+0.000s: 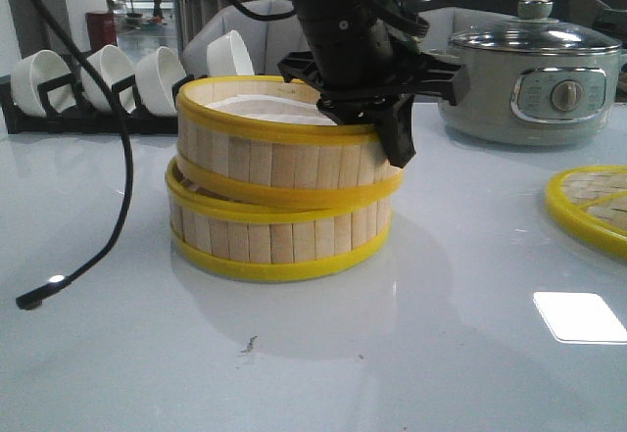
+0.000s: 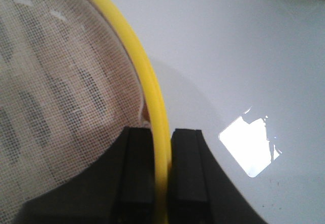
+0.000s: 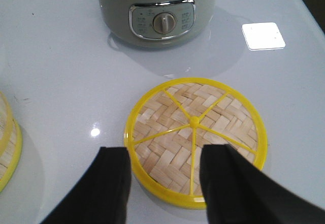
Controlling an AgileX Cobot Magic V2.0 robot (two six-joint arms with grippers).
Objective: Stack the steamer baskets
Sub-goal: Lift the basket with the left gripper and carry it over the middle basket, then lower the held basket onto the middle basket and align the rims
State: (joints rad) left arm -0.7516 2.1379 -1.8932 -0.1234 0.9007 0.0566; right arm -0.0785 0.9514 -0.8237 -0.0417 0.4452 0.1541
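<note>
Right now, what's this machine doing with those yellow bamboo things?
It is stacking steamer baskets. The left gripper pinches the rim of the upper basket, which sits slightly askew on the lower basket. The right gripper hangs open over the woven lid, which lies flat on the table near the electric pot. The lid is not yet picked up.

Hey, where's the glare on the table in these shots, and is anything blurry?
Front view: bright rectangular reflection on the table at lower right. Left wrist view: same kind of patch, with the gripper fingers and yellow rim soft. Right wrist view: patch near the cooker.
</note>
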